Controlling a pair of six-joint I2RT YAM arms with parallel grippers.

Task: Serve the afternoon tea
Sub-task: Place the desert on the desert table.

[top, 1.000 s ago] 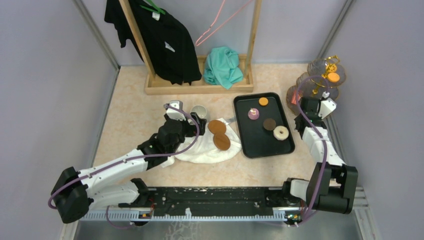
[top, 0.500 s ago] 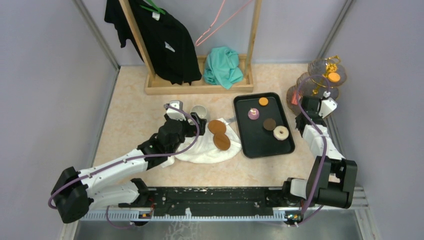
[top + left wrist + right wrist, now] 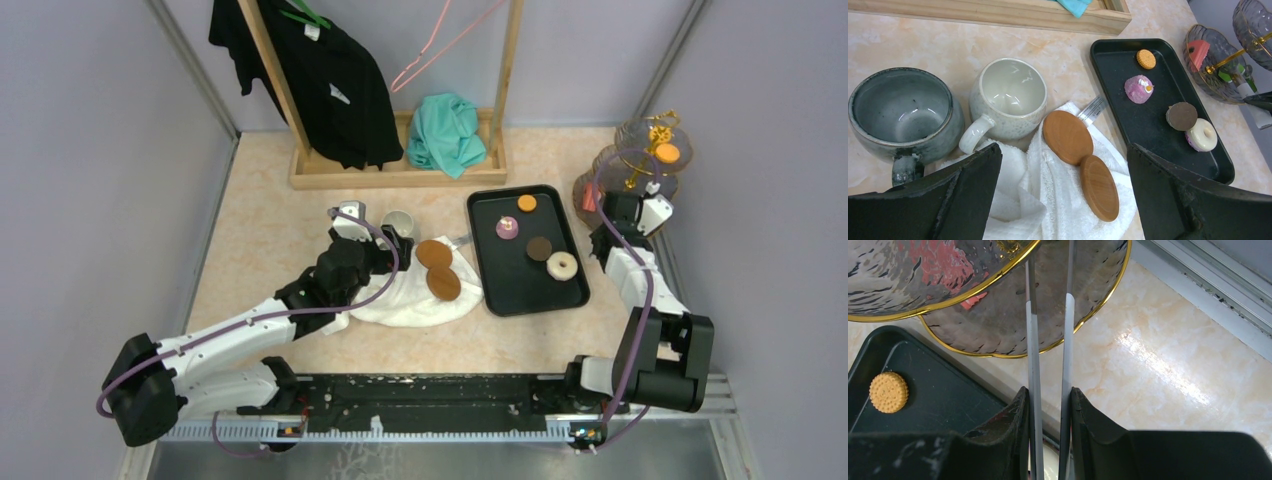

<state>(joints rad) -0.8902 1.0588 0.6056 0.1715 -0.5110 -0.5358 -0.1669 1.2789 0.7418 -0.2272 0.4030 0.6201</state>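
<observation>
**Tea service, mid-reach.** My left jaws hang spread wide over the towel, gripping nothing. They sit low above two wooden lids lying on the cloth.

Just beyond stand the grey mug and a white mug, side by side, upright and empty, handles turned my way. I judge the grey one to be this side's next job, and the wide spread suits its round body.

To the right, just beside the towel, lies the tray. It carries a biscuit, a pink sweet, a brown disc and a white doughnut, the last two touching.

My right jaws are narrowed on the tongs, pinching both blades close together. The tool is there for reach, since the jaws look too bulky to pass between tiers. The blades run out over the bottom tier of the stand and leave the frame, so I cannot tell whether the tips carry anything.

The stand sits at the table's far right corner, hard by the wall. An orange disc lies on top, with a red piece and green pieces lower down. Room there is tight, with gold rims overhead, the wall on the right and the tray's edge on the left. Bare table lies between the tray and my bases.

The clothes rack lines the far edge, close up to the tray.
</observation>
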